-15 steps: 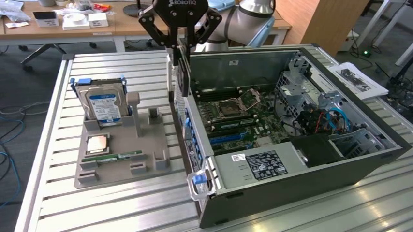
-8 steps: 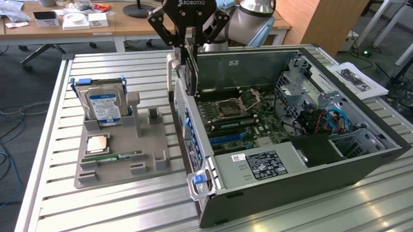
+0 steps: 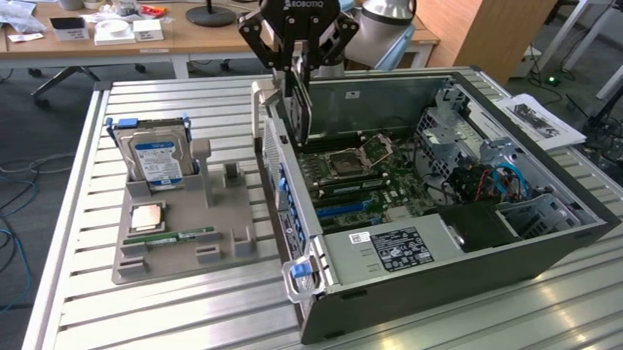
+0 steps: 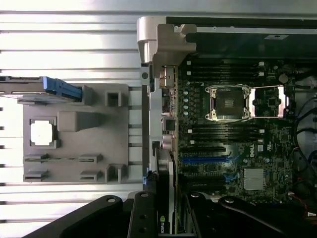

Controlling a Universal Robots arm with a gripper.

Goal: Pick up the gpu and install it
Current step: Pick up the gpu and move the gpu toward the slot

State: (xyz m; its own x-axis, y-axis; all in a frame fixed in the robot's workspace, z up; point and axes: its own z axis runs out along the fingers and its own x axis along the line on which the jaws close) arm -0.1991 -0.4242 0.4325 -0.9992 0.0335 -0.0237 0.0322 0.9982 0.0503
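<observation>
My gripper (image 3: 299,64) hangs above the rear wall of the open computer case (image 3: 545,240), shut on the gpu (image 3: 296,102). The card is held upright and edge-on, dark with a silver end bracket, its lower end just above the motherboard (image 3: 389,182) near the case's back wall. In the wrist view the gpu (image 4: 167,188) shows as a thin edge between my black fingers (image 4: 142,218), over the rear edge of the motherboard (image 4: 233,144). The blue expansion slots (image 4: 205,161) lie beside it, also visible as blue slots (image 3: 343,210) in the exterior view.
A grey parts holder (image 3: 219,208) stands at the exterior view's left of the case, carrying a hard drive with a blue label (image 3: 157,157), a processor chip (image 3: 146,216) and a memory stick (image 3: 171,238). The CPU socket (image 4: 227,103) is open. Papers (image 3: 540,120) lie at the right.
</observation>
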